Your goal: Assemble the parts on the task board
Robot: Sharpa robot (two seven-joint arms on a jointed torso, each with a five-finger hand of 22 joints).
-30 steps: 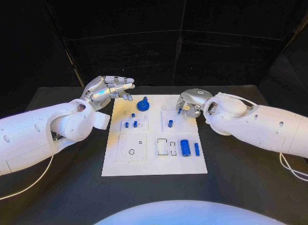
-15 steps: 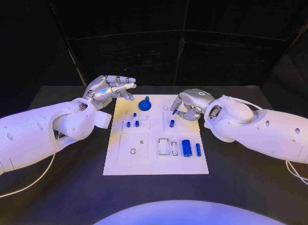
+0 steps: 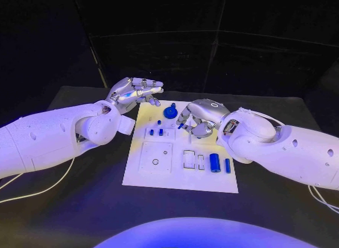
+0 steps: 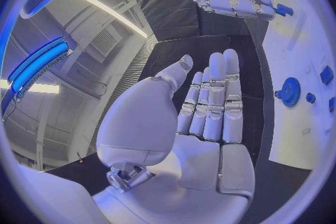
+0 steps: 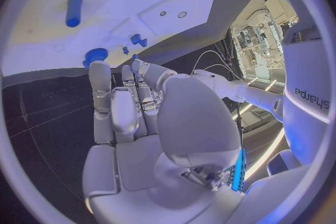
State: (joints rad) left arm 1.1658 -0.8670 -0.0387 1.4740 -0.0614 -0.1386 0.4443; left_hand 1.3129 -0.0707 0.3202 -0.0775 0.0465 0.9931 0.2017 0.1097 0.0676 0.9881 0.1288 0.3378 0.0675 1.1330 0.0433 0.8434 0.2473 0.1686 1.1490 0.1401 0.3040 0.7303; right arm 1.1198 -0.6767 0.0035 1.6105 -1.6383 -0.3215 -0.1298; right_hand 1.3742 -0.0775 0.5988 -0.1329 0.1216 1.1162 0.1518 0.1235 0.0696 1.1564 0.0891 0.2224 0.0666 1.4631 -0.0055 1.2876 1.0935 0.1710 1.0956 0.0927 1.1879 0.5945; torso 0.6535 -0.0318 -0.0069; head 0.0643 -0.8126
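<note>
Black surface (image 3: 73, 201) in front of a dark curtained backdrop (image 3: 214, 57). Carries the white task board (image 3: 177, 181) at its middle, long side running away from the robot. Holds, at the far end of the board, a blue gear-shaped part (image 3: 170, 111); nearer, two small blue pegs (image 3: 156, 132) standing side by side in a raised square block; at the near right, a blue cylinder (image 3: 215, 162) lying flat with a thin blue pin (image 3: 228, 165) just beside it, both parallel to the board's long side. Shows empty rectangular recesses between the pegs and the cylinder. Left robot hand (image 3: 136, 93): raised above the board's far left corner, clear of the board, palm turned toward the middle, fingers extended side by side and bent forward at the tips, thumb set apart; wide, holding nothing. Right robot hand (image 3: 196, 121): raised over the far right part of the board, back of the hand upward, fingers curled downward well above the board, near the gear-shaped part. Places a small blue part (image 5: 136, 40) just beyond the fingertips in the right wrist view; cannot tell whether the fingers grip it or merely lie beside it. Arms enter from opposite sides, the two robot hands apart, with the gear-shaped part between them.
</note>
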